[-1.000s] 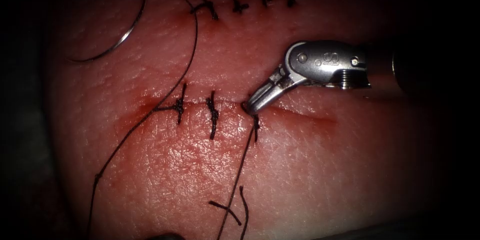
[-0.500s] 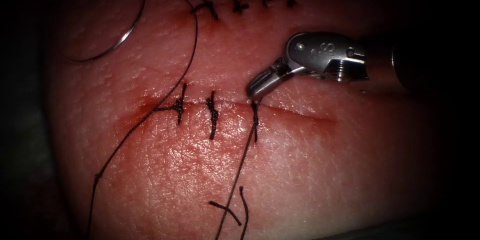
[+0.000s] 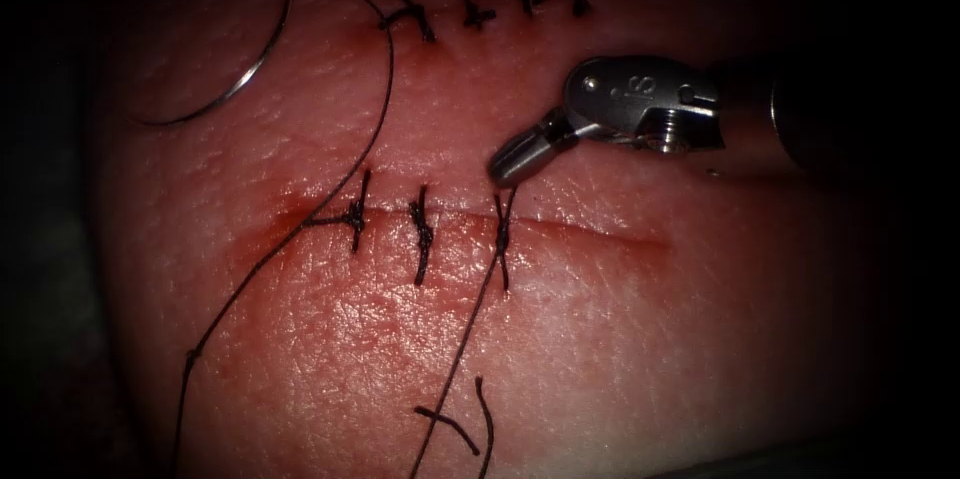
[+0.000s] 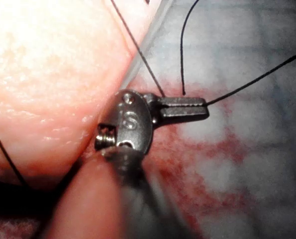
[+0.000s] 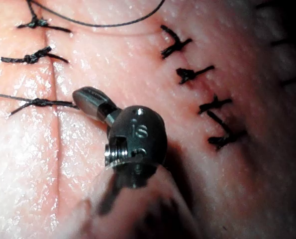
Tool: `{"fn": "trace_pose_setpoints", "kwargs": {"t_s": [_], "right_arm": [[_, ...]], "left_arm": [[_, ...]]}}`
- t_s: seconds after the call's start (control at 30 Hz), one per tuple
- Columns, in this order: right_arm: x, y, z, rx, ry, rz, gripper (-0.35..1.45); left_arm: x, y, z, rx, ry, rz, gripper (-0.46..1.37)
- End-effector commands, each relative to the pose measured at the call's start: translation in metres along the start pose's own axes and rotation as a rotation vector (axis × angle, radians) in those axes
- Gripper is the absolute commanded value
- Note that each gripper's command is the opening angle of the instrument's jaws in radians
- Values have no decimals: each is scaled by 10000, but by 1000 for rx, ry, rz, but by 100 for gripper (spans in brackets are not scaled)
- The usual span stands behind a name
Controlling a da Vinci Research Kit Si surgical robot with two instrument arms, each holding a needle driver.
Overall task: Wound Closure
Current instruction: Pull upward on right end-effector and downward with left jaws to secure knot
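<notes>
now right tool [image 3: 505,167] jaws pressed together on short thread tail, beside third stitch [image 3: 502,239], left tool [image 4: 183,107] pinching thread [image 4: 247,82], needle [image 3: 215,89] lying free

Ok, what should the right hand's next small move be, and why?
Probably move the right hand, shut on the thread tail just above the cut, down to the thread below the third stitch. The left hand holds that thread taut, only the right can cut, and the needle lies free on the tissue, upper left.
</notes>
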Motion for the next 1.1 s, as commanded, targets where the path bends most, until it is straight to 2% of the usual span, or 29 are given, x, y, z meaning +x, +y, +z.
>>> {"fn": "trace_pose_setpoints", "kwargs": {"t_s": [0.03,0.3,1.1], "right_arm": [[-1,1,-1,-8,-3,-3,-35],[2,6,-8,-63,-12,-71,-35],[7,8,-7,-65,6,-122,-35]], "left_arm": [[-2,-2,-1,-13,-2,1,-35],[-4,-1,-3,-14,-6,1,-35],[-5,-1,-4,-17,-10,-4,-35]]}}
